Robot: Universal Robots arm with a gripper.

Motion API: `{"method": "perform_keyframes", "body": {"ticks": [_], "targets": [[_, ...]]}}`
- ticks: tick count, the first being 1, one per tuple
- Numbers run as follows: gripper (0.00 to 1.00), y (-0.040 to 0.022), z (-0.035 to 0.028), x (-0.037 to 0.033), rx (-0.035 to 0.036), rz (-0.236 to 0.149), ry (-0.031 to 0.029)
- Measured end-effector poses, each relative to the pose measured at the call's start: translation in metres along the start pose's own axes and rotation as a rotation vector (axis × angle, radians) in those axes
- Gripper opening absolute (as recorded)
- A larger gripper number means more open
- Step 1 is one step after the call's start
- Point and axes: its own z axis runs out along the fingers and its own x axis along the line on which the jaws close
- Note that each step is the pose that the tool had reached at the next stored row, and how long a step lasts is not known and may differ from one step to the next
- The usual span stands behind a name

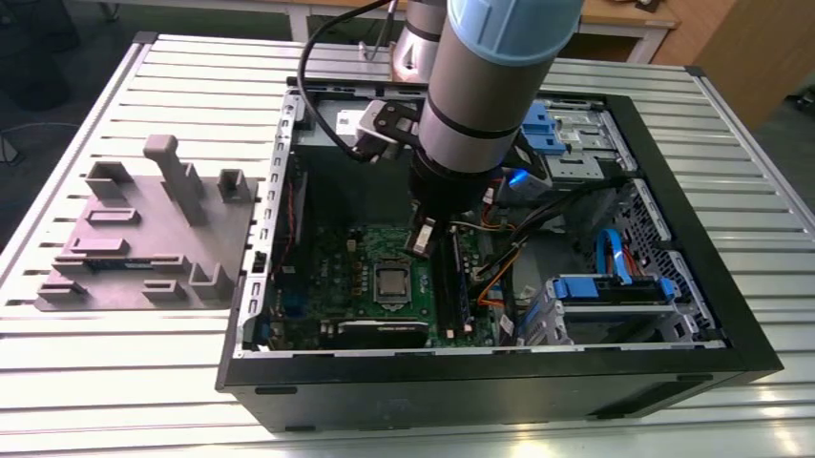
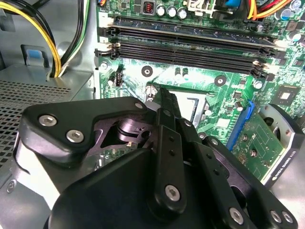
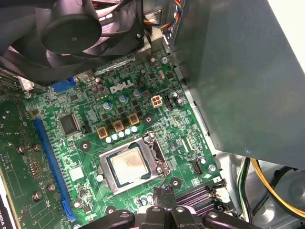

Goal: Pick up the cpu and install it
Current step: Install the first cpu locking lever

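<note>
The cpu (image 1: 391, 282) lies flat in the motherboard socket inside the open computer case (image 1: 510, 382), its silver top showing inside the metal socket frame. In the first wrist view the cpu (image 3: 128, 164) sits a short way off from my gripper (image 3: 163, 192). My gripper (image 1: 422, 244) hangs just above the green motherboard (image 1: 344, 258), slightly toward the exterior view's right of the cpu. In the second wrist view my gripper (image 2: 163, 94) has its dark fingers pressed together with nothing between them, pointing at the board beside the memory slots (image 2: 190, 47).
A grey fixture plate (image 1: 147, 239) with upright blocks lies on the slatted table at the exterior view's left. Inside the case are a black fan (image 3: 71, 28), a big grey box (image 3: 238, 71), blue drive brackets (image 1: 612, 286) and yellow cables (image 2: 45, 38).
</note>
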Motion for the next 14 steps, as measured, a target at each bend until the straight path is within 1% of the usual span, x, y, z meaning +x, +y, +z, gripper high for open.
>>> {"method": "perform_keyframes", "body": {"ticks": [8, 11, 13, 14], "targets": [[0.1, 0.0, 0.0, 0.0, 0.0, 0.0, 0.0], [0.1, 0.0, 0.0002, 0.0, -0.0006, -0.004, -0.001], [0.1, -0.0001, 0.0003, 0.0001, -0.0011, -0.018, 0.0001], [0.1, -0.0001, 0.0004, 0.0001, -0.0015, -0.034, 0.0016]]}}
